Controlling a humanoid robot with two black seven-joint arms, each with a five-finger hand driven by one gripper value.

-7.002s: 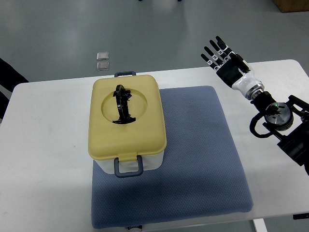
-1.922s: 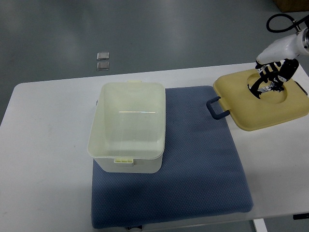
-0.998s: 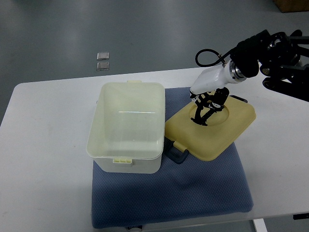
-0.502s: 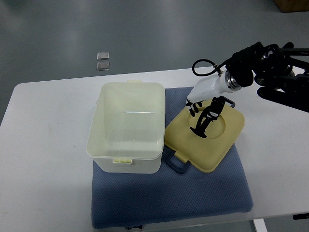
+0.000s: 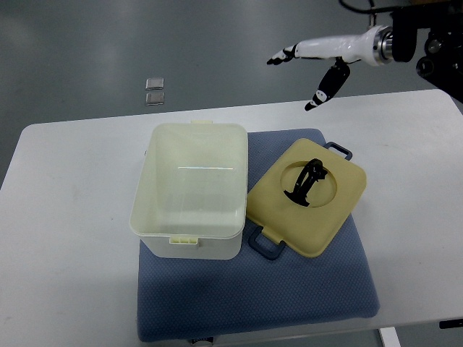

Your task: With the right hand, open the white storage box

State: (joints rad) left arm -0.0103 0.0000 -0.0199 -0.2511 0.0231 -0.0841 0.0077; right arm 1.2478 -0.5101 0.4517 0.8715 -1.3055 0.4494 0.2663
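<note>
The white storage box [image 5: 191, 189] stands open on the blue mat [image 5: 304, 282], its inside empty. Its yellow lid [image 5: 307, 196] lies flat on the mat just right of the box, black handle [image 5: 304, 181] up, with dark latches at its near-left and far-right edges. My right hand [image 5: 309, 66] is raised above the table's far edge, well above and behind the lid, with fingers spread and holding nothing. My left arm does not show.
The white table [image 5: 72, 238] carries the mat and box. Two small square objects [image 5: 153, 90] lie on the grey floor beyond the table. The table's right part [image 5: 419, 210] is bare.
My right hand has let go of the lid's handle and risen up and away to the far right. The lid now lies still on the mat beside the box.
</note>
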